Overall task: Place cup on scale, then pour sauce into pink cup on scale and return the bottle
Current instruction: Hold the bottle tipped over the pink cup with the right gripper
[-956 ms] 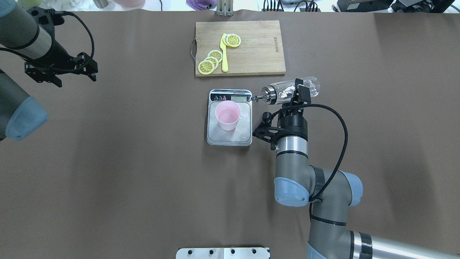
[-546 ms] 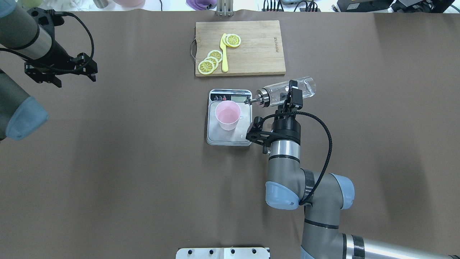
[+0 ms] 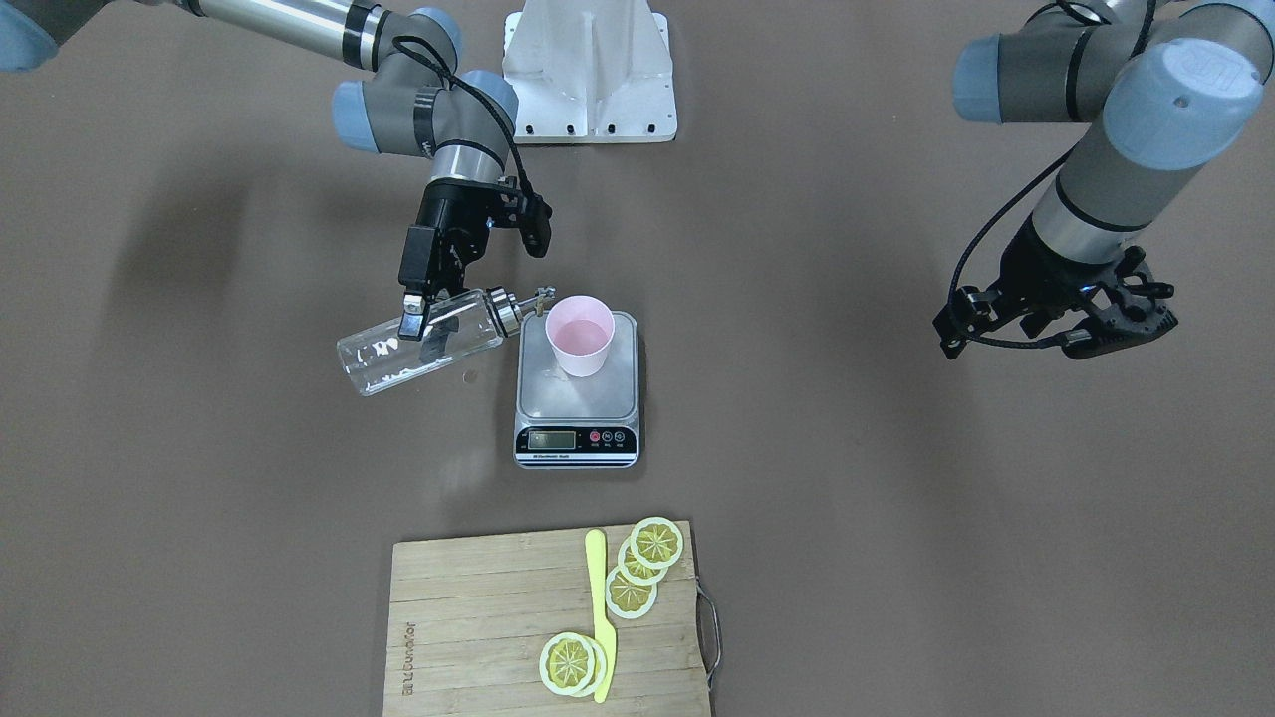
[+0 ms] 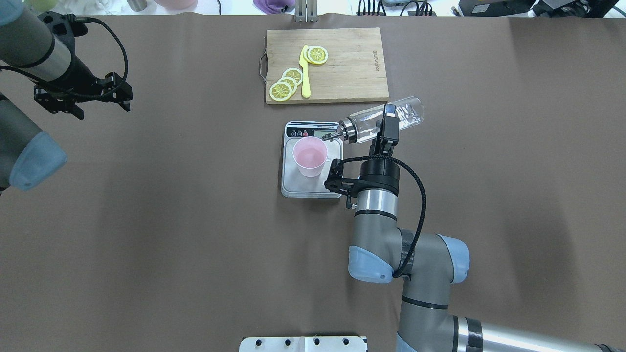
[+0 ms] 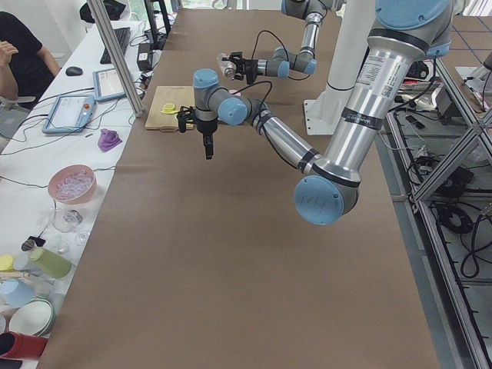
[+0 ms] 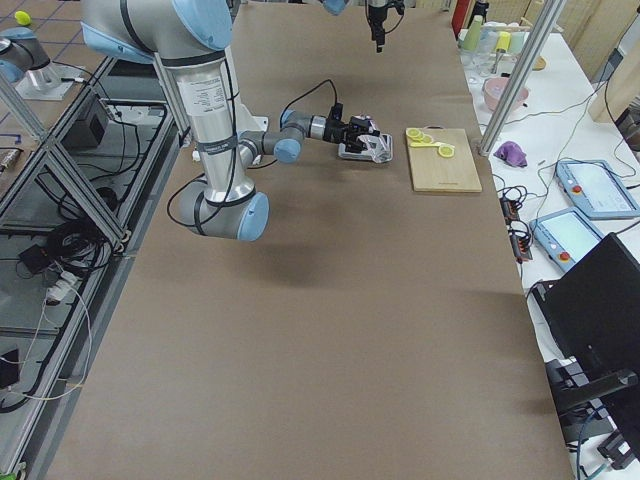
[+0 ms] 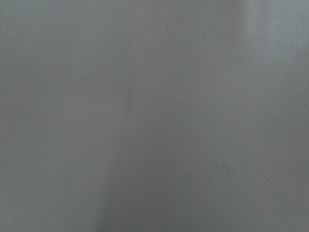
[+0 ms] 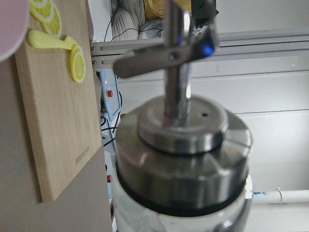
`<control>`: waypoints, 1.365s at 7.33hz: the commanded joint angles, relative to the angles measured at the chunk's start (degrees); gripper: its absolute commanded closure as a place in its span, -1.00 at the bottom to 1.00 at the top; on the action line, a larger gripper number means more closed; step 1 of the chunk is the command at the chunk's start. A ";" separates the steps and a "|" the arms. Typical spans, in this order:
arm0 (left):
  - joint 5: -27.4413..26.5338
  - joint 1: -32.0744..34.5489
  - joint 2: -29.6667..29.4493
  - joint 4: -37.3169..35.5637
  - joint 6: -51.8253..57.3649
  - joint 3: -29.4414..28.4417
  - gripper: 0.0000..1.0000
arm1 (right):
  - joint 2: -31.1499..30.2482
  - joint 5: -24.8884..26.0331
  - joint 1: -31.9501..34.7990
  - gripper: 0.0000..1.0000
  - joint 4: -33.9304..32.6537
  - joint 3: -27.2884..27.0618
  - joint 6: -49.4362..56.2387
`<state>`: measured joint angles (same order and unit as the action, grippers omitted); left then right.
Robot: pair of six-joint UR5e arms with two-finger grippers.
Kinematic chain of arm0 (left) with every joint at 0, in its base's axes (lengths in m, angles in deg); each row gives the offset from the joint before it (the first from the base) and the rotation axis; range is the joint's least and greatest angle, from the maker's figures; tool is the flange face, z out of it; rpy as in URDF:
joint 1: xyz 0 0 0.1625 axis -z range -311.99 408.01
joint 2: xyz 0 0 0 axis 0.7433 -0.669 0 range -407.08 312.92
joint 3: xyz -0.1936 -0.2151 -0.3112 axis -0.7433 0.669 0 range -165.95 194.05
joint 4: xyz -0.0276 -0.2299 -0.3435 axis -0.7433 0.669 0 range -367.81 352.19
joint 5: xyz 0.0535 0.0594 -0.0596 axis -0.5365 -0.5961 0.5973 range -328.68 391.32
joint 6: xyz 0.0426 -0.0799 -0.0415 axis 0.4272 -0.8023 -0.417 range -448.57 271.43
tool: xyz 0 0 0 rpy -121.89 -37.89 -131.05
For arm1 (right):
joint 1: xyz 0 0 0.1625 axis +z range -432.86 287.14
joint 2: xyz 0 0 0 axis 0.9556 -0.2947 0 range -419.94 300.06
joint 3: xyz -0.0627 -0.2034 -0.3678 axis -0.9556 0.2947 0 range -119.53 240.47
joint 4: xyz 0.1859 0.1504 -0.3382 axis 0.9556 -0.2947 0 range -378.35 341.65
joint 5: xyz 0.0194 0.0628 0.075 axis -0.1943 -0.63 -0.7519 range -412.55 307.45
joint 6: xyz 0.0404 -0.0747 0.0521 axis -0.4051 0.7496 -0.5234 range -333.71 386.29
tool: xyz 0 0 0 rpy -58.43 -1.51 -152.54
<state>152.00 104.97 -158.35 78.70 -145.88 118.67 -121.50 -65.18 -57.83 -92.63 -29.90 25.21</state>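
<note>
The right arm (image 4: 374, 230) and the left arm (image 3: 1096, 189) are alike: matte grey tubes with rounded pale blue joint caps; a polished silver band rings each wrist; beyond it sits a black collar with a small black bracket; a black ribbed cable (image 4: 423, 203) runs beside each forearm; the right gripper (image 4: 389, 120) and the left gripper (image 5: 208, 154) are black, slim, angular; the white metal base plate (image 4: 303, 343) carries dark bolts.
</note>
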 commanded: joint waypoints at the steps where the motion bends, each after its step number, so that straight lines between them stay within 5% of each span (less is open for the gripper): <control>1: 0.00 0.00 0.00 0.06 0.00 -0.20 -0.96 | 1.09 1.81 0.00 1.00 -0.43 1.68 3.68; 10: 0.18 0.18 0.00 0.15 0.00 -0.56 -0.96 | 1.00 8.05 -0.53 1.00 -0.43 3.18 11.79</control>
<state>152.11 105.14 -158.35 78.85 -145.88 118.15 -120.55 -58.10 -58.20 -93.09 -26.75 35.39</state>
